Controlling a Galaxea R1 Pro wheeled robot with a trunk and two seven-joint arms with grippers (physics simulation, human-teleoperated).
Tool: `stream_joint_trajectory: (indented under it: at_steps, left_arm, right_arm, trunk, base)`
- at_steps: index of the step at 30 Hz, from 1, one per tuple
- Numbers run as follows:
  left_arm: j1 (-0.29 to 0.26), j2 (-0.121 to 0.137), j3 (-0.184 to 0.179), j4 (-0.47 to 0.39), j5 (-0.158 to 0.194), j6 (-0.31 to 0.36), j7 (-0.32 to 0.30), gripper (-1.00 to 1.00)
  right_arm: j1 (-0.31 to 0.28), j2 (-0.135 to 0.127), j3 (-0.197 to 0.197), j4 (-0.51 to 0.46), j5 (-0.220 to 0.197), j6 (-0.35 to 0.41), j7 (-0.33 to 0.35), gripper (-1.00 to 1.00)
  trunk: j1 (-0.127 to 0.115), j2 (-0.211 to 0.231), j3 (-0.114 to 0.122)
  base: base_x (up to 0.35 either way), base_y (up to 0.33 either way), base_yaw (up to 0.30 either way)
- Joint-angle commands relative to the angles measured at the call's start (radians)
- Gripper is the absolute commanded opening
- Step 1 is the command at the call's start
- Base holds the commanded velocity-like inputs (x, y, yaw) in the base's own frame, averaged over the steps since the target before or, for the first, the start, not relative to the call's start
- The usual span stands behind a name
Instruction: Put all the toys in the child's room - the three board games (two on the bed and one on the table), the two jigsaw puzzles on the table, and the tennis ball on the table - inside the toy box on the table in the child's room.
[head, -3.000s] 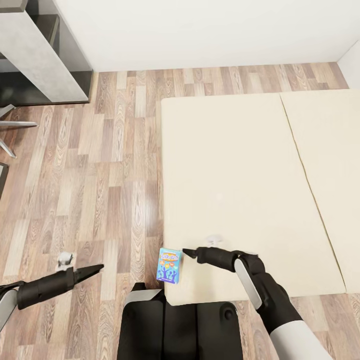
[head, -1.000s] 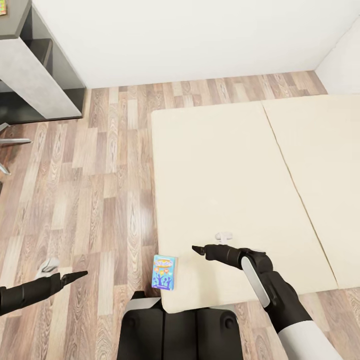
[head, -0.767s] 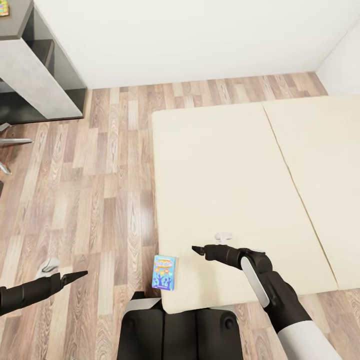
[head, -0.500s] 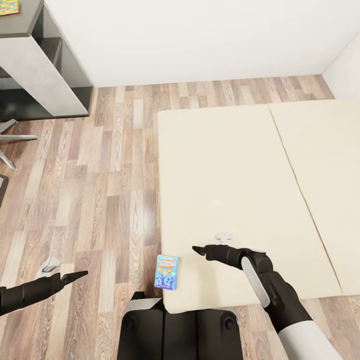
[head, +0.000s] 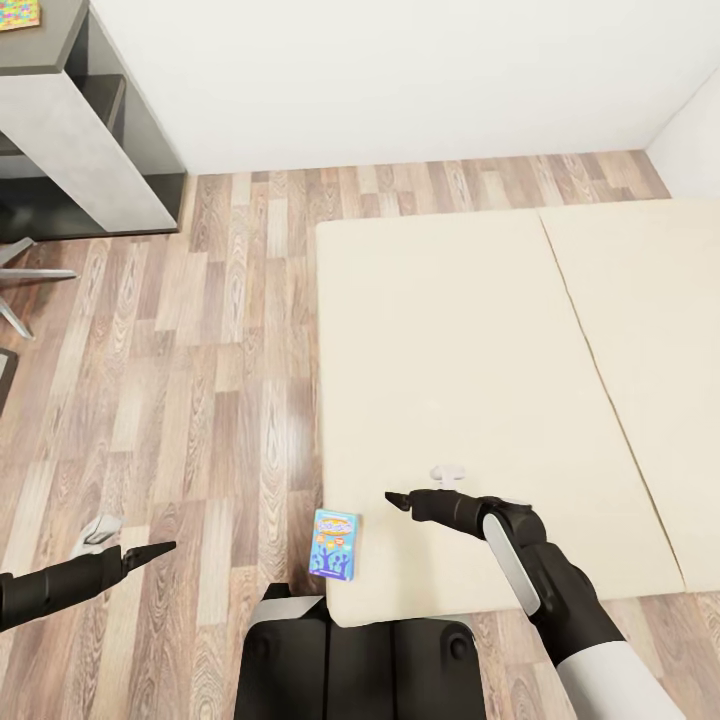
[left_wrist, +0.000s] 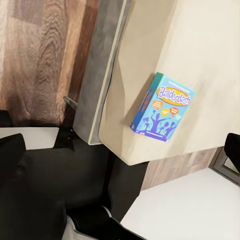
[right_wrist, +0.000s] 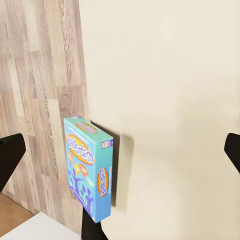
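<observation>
Blue game (head: 334, 544) lies at bed (head: 450, 330) near-left corner, ungrasped. View shifted slightly; arm poses unchanged. Right gripper (head: 391, 499) open, empty, just beside game. Left gripper (head: 160, 548): state indeterminate. Pickup pending.

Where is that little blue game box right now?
In the head view the small blue game box lies at the near left corner of the bed, right at the mattress edge by the wood floor, just left of the right tool.

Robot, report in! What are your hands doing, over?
Right hand empty, hovering over bed. Left hand empty above floor. Blue board game lies at bed's near corner. Nothing between right hand and game.
</observation>
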Motion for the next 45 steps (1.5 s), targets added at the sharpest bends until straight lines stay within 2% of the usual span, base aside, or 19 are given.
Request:
stream_joint_trajectory:
  at_steps: [1,20,45]
  left_arm:
    - [0.000,0.000,0.001,0.000,-0.001,0.004,-0.003,1.00]
    - [0.000,0.000,-0.001,0.000,-0.001,0.004,-0.003,1.00]
    - [0.000,0.000,-0.004,0.000,-0.001,0.004,-0.003,1.00]
  right_arm:
    - [0.000,-0.001,0.001,-0.001,-0.001,0.004,0.001,1.00]
    - [0.000,-0.001,0.001,0.002,-0.002,0.001,0.001,1.00]
    - [0.000,-0.001,0.001,0.004,-0.003,-0.001,0.001,1.00]
  trunk:
    - [0.001,-0.001,-0.001]
    - [0.001,-0.001,0.002]
    - [0.001,-0.001,0.015]
  base:
    - [0.000,0.000,0.043]
    - [0.000,0.000,0.168]
    - [0.000,0.000,0.012]
